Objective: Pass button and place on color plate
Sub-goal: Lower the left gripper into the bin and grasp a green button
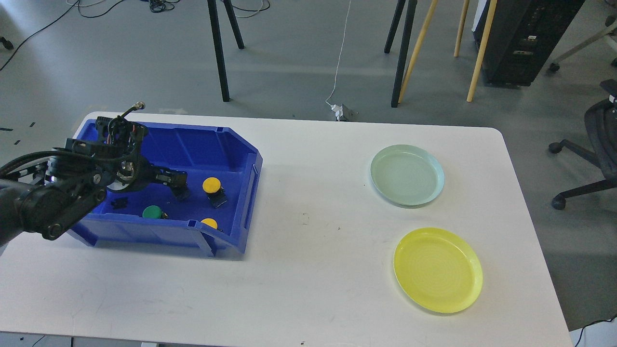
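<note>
My left gripper (pixel 176 179) reaches down into the blue bin (pixel 236 144), right over the spot of a green button. That button's cap is hidden; only its black base (pixel 182 193) shows below the fingertips. The fingers are dark and overlap, so I cannot tell whether they hold it. A yellow button (pixel 211 184) stands just right of the gripper. Another green button (pixel 152 211) and a second yellow button (pixel 208 222) lie near the bin's front wall. The pale green plate (pixel 407 175) and the yellow plate (pixel 437 270) sit empty at the right. My right gripper is out of view.
A small black part (pixel 119 203) lies in the bin's left half. The white table (pixel 308 270) stretches between the bin and the plates. Tripod legs and an office chair (pixel 600 144) stand on the floor beyond the table.
</note>
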Robot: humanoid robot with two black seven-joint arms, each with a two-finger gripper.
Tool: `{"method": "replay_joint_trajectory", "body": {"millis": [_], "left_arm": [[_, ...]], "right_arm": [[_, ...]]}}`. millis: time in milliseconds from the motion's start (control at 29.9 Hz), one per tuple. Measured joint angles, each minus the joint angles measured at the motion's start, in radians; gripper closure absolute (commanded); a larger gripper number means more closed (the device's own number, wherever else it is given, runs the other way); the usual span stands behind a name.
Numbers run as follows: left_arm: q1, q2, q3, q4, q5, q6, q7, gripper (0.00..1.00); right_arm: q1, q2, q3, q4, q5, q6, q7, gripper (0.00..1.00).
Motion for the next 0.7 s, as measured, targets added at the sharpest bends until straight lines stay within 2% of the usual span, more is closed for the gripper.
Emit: {"method": "replay_joint_trajectory", "body": {"millis": [468,568,702], "left_arm": [[0.014,-0.005,0.0,0.001,0.002,0.0,-0.021,0.19],[0.015,-0.005,0.0,0.001,0.002,0.0,-0.021,0.27],[0.015,-0.006,0.0,0.001,0.004,0.0,-0.014,0.49]], "right_arm": [[0.001,0.0,0.001,-0.001,-0.009,0.0,0.0,0.03],[0.001,0.001,0.001,-0.002,-0.017,0.0,0.0,0.03],[0.0,0.002,0.001,-0.003,-0.019,0.0,0.0,0.03]]}}
